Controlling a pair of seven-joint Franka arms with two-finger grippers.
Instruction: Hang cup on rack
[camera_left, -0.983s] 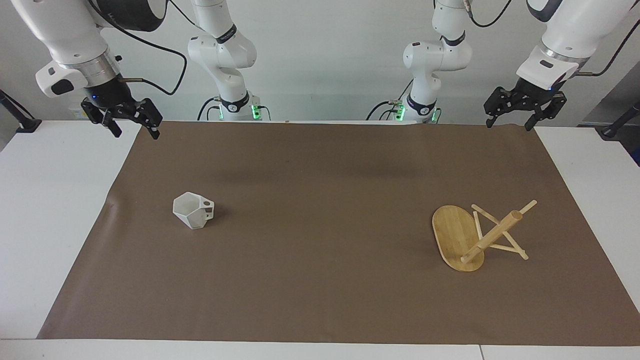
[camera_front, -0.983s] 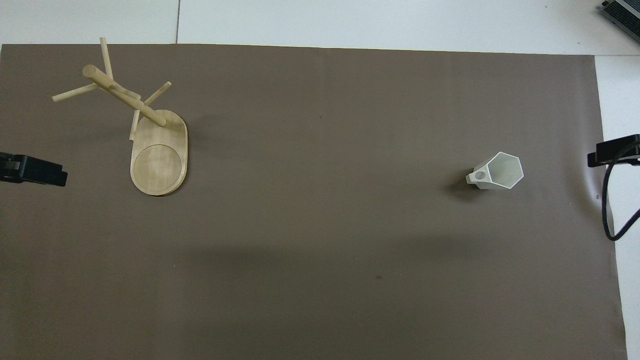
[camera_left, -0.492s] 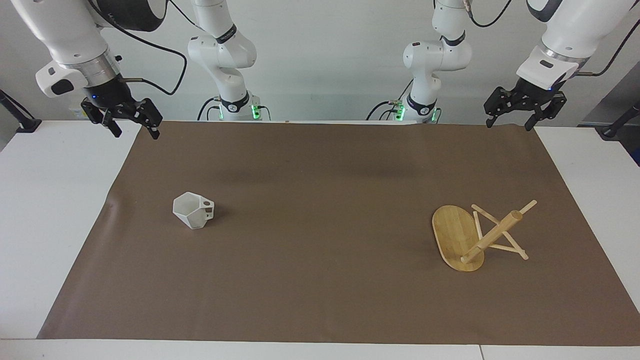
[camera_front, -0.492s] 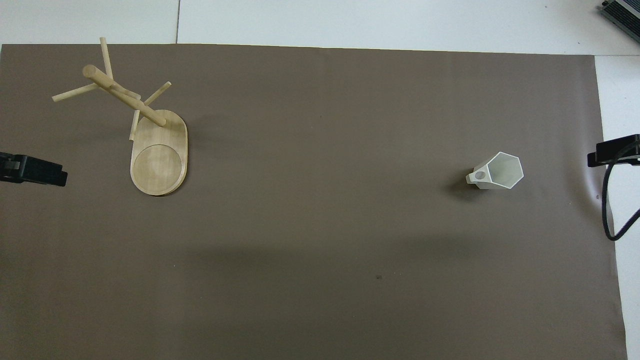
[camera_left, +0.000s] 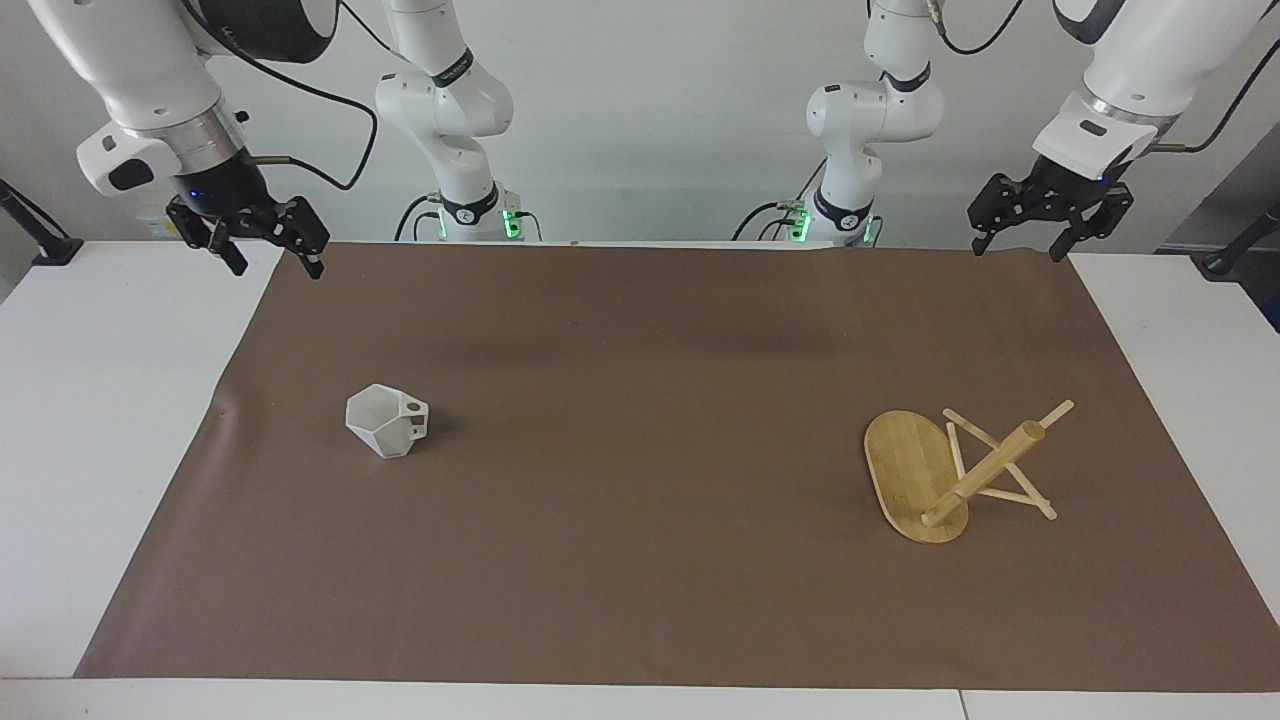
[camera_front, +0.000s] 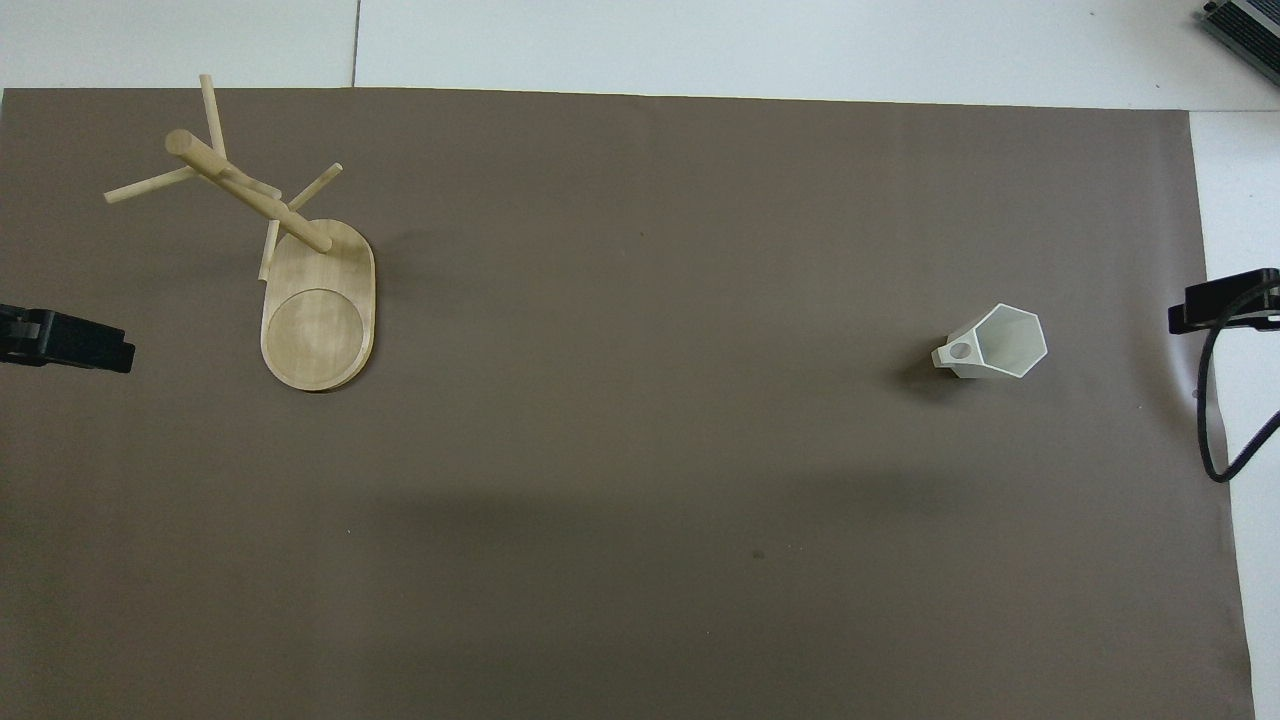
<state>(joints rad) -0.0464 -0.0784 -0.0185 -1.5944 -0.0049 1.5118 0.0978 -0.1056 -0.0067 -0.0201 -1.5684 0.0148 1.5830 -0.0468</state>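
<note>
no text, label, brand, number or sign can be read anywhere in either view.

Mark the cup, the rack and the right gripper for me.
cup (camera_left: 385, 422): facing view, on its faceted white side wall.
rack (camera_left: 905, 463): facing view, on its oval bamboo base.
right gripper (camera_left: 268, 254): facing view, midway between its open fingertips.
</note>
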